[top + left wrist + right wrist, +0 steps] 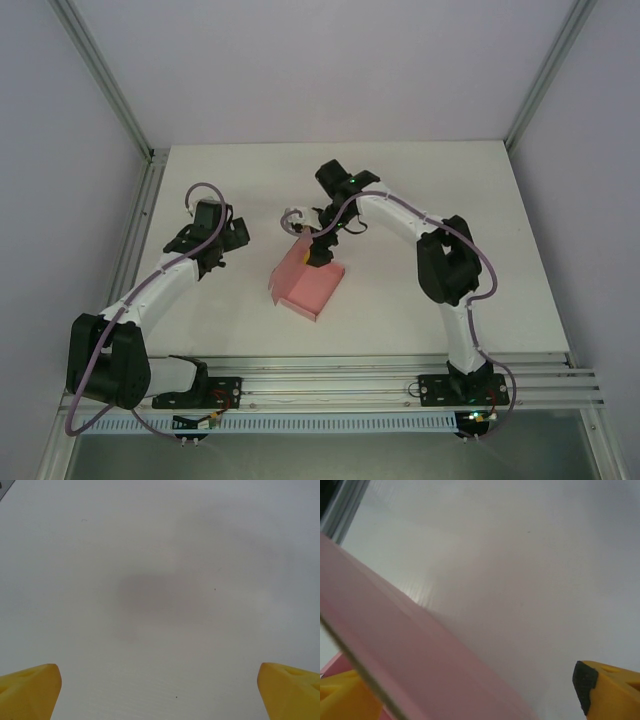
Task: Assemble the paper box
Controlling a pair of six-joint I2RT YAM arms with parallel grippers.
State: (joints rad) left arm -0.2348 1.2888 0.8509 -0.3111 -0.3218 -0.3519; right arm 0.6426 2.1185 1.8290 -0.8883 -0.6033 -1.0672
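Observation:
The pale pink paper box (308, 285) lies partly folded at the middle of the white table, with one flap (297, 254) standing up at its left edge. My right gripper (316, 252) hovers at that raised flap. In the right wrist view the pink flap (395, 650) runs diagonally between the open yellow fingers (612, 692), close to the left one, and the gripper (470, 680) is not closed on it. My left gripper (228, 238) hangs over bare table left of the box, its yellow fingertips (30, 690) wide apart with nothing between them (157, 677).
An aluminium frame post (135, 240) runs along the table's left side, and a rail (400, 372) with the arm bases runs along the near edge. Grey walls enclose the back and sides. Bare white table (420, 190) lies behind and to the right of the box.

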